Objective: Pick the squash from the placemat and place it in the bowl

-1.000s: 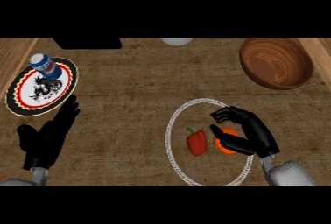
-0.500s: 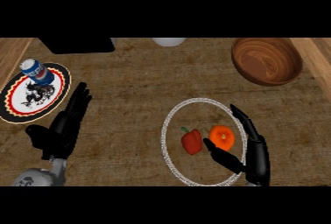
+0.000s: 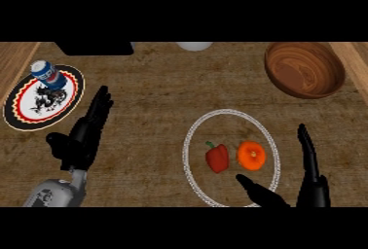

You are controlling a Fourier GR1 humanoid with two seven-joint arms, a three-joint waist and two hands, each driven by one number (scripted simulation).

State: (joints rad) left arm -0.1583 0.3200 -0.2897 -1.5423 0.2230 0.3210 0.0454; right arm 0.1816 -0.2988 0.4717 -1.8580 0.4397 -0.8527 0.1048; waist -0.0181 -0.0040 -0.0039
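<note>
Countertop [image 3: 165,97] of brown woodgrain, seen from steeply above. You see the placemat [image 3: 231,114], an oval with a pale beaded rim, lying right of centre. On it rest two things side by side: a red bell pepper [image 3: 217,158] with a green stem on the left, and the squash [image 3: 251,155], round and orange, on the right. The two lie just beside each other, close to touching. The squash sits on the mat and no finger is on it.

Your right hand [image 3: 310,168] comes in from the lower edge at the right. Its fingers stand straight, pointing up along the mat's right rim, and its thumb [image 3: 255,189] reaches out to the left below the squash, near it but apart. The hand is spread wide and holds nothing.

Your left hand [image 3: 84,133] shows at the left, between the mat and the plate, fingers straight and pointing up, likewise empty. Its grey forearm [image 3: 54,192] enters at the lower left.

The wooden bowl [image 3: 305,68] stands at the upper right, well apart from the squash. At the upper left lies a round plate [image 3: 28,107] with a dark patterned rim, and a blue and white can [image 3: 46,74] stands on its upper part. A dark object [image 3: 93,47] and a white one [image 3: 194,45] are cut off at the top edge.
</note>
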